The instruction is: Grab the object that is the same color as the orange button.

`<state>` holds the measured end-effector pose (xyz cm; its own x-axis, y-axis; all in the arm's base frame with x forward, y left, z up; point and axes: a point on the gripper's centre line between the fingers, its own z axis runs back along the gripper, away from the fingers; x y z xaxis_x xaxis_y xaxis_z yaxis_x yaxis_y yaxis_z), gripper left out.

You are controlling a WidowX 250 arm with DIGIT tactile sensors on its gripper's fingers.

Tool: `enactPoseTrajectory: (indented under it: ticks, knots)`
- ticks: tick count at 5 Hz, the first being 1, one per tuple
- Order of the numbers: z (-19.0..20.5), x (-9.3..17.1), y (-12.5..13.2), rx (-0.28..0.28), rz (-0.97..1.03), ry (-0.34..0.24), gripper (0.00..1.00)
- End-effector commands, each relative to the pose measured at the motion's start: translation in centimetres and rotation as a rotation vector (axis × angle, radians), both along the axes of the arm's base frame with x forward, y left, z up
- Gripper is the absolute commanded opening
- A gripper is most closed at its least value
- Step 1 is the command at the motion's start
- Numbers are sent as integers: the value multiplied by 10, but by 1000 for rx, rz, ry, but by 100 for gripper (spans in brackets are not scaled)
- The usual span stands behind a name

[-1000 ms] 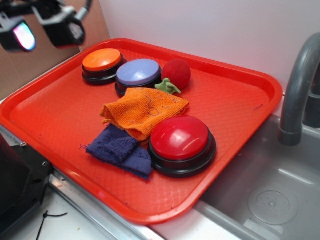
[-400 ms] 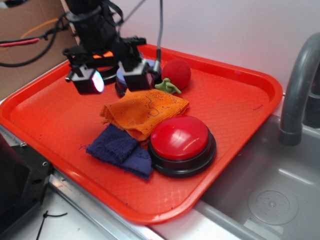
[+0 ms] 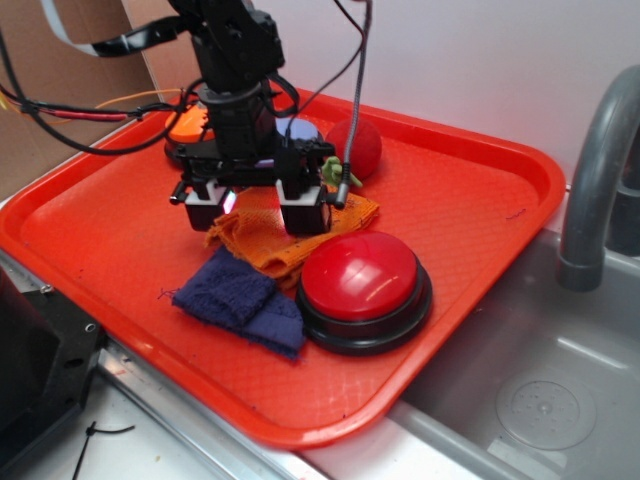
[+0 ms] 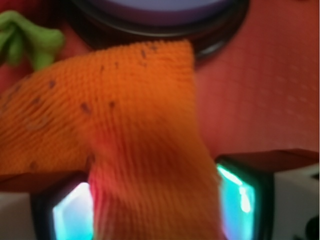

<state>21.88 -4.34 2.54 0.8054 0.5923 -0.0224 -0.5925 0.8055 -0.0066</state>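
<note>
Orange rag (image 3: 270, 245) | arm pointing straight down | end effector (image 3: 255, 212) open, fingers (image 3: 303, 212) straddling it on tray (image 3: 470, 200)

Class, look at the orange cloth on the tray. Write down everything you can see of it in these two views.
The soft orange terry-cloth rag lies crumpled and folded on the red plastic tray, its looped weave flecked with dark specks. One edge lies beside or under the big red dome button, another by the dark blue rag. The open black gripper straddles it, one finger either side.
</note>
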Motion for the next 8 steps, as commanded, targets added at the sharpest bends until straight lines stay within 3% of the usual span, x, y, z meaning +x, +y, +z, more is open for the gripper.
enactPoseTrajectory:
  ticks: [1,2,3,5,7,8]
  knots:
    - [10,9,-6,-7,-43,-69,0]
    - [29,5,0,-21,-114,-94,0]
    - [56,0,9,-32,-207,-83,0]
    - [135,-23,43,-90,-560,-75,0]
    - [176,-57,72,-46,-518,-132,0]
    - [172,-56,73,-72,-534,-137,0]
